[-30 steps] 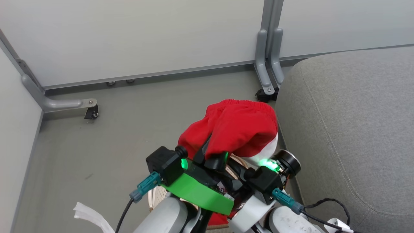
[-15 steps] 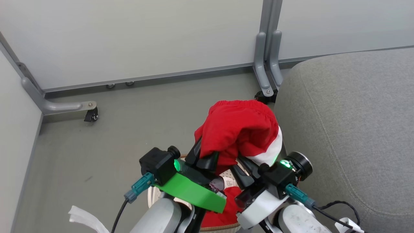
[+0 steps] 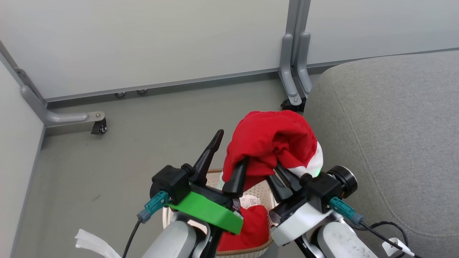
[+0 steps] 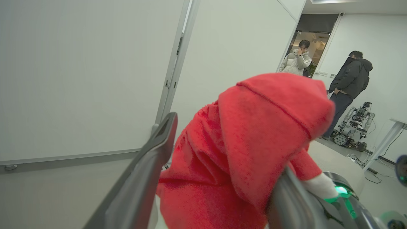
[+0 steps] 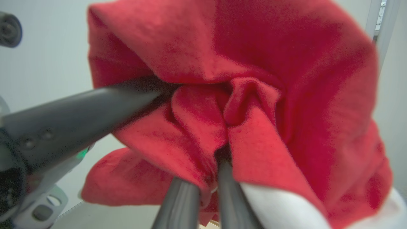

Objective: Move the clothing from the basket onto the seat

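The left hand (image 3: 231,148) had just opened, leaving the red garment (image 3: 276,139) pinched by the right hand (image 3: 283,172) alone, ready for the seat (image 3: 387,136).

A: Tally, please. How many red garments (image 3: 274,139)?
B: Two, counting the second garment (image 3: 255,226). One basket (image 3: 247,252), one seat (image 3: 387,136).
A: Grippers?
B: Two: left gripper (image 3: 229,152), right gripper (image 3: 283,172).
A: People?
B: Two: person in a pale jacket (image 4: 295,62), person in a dark jacket (image 4: 348,78). One other robot (image 4: 354,127). Casters, two: left caster (image 3: 98,127), right caster (image 3: 291,104).
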Controlling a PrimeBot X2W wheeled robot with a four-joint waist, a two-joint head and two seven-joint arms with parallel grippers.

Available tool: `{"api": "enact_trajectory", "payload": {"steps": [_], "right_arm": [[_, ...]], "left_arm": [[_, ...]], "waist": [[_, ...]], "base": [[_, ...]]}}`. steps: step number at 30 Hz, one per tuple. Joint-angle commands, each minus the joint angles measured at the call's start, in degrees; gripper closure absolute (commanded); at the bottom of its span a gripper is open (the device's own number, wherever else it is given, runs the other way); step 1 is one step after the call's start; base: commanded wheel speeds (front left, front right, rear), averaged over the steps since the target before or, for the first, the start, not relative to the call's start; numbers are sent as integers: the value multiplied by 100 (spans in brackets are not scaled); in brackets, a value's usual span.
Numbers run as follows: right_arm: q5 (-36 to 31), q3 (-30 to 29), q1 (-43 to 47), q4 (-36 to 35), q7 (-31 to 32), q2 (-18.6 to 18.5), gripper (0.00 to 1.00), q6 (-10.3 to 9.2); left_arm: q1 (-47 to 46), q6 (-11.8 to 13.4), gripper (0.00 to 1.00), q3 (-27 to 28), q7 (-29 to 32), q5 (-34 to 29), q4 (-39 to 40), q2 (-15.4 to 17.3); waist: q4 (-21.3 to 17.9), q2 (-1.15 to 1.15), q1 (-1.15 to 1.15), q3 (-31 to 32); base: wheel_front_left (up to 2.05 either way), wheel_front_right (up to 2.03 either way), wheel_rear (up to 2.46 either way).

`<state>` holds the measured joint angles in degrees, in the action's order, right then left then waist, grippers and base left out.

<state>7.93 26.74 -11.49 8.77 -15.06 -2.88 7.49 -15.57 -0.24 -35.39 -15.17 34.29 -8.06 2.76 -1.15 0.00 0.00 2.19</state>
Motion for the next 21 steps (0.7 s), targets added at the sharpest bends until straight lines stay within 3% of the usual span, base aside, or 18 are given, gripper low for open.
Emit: {"api": "enact_trajectory", "payload": {"steps": [1, 11, 21], "right_arm": [[32, -50, 44, 0, -18, -2, 100, 0], [-64, -564, 51, 27, -18, -3, 100, 0], [-285, -962, 80, -66, -18, -5, 100, -1]], "left_arm": [[36, -11, 0, 44, 3, -77, -52, 24], [212, -342, 0, 222, 3, -387, -276, 26], [446, -492, 0, 475, 3, -682, -283, 26]], "waist": [[-1, 0, 0, -6], [22, 0, 0, -18], [86, 0, 0, -12]], "base": [[0, 0, 0], [0, 0, 0], [0, 0, 0]]}}
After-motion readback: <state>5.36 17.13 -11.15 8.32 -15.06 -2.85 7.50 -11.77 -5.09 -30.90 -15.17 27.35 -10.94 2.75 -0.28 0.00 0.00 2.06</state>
